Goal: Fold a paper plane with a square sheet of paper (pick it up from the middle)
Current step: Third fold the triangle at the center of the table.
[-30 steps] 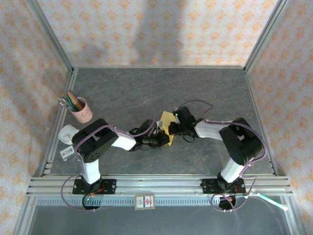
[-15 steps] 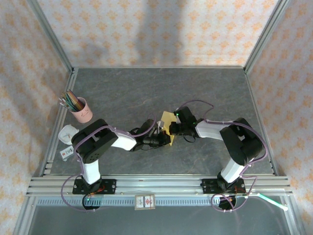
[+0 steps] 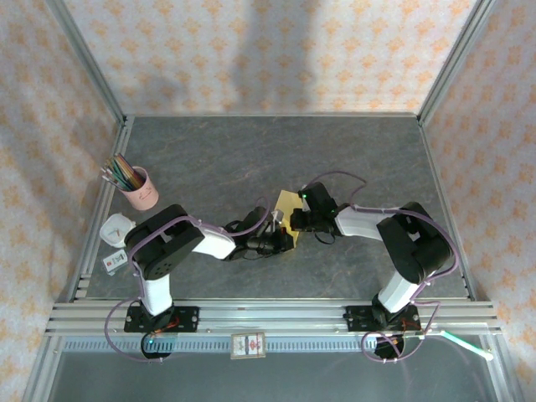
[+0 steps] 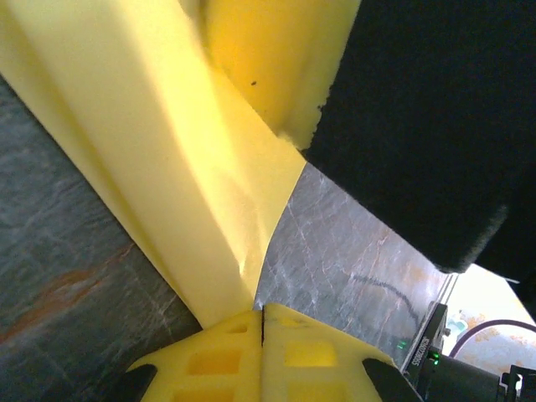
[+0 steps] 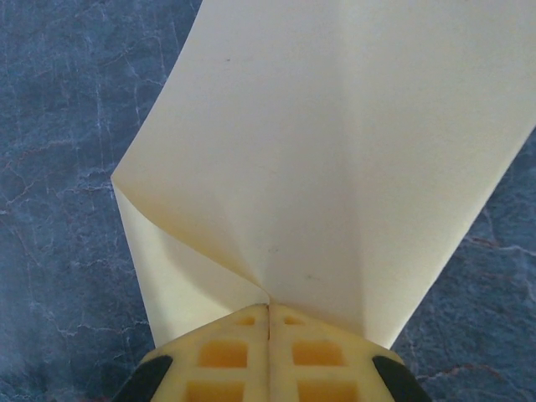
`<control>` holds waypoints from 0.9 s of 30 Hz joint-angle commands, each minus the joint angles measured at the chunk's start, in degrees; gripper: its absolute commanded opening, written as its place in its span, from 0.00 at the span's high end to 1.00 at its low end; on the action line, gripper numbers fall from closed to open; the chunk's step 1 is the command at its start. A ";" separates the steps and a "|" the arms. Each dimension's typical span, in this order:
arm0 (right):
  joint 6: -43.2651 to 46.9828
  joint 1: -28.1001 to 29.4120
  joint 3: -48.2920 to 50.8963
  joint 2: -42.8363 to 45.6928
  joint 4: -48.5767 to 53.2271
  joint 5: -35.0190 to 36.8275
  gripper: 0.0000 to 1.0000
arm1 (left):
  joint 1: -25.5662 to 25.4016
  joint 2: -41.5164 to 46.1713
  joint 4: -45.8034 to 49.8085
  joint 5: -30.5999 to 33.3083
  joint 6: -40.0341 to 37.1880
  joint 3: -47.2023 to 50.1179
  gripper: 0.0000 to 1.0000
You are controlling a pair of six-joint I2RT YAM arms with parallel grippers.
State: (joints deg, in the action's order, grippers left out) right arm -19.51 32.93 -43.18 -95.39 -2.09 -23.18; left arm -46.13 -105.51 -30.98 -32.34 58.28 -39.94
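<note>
Square sheet of paper (image 3: 287, 203): centre of top frame, between both wrists, on or just above tabletop (image 3: 209, 159).
Left tool (image 4: 263, 322): tips closed, pinching sheet edge.
Right tool (image 5: 268, 311): tips closed, pinching sheet at soft ridge, flap curling lower left.
Step, likely: later fold of already tapered sheet, held at tabletop.
Next: bring halves together, lay flat, press crease; avoid tearing.
Hidden: arms cover most of sheet from above; crease sharpness unclear; dark blur upper right of left wrist frame unidentifiable.

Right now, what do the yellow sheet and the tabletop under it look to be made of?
The square sheet of paper: thin matte paper, pale yellow; it bends in soft curves and holds fine creases. The table: dark blue-grey with pale marble-like veins and a slight sheen; probably a printed laminate or mat, possibly real stone.
</note>
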 commanded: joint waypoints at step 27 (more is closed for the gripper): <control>0.28 -0.67 2.05 0.08 3.05 1.82 0.99 | -0.47 2.19 4.18 2.19 -3.90 -1.74 0.93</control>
State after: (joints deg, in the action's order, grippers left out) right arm -19.51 32.77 -42.96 -95.29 -2.24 -23.18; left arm -46.41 -105.60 -29.26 -32.03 56.45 -41.21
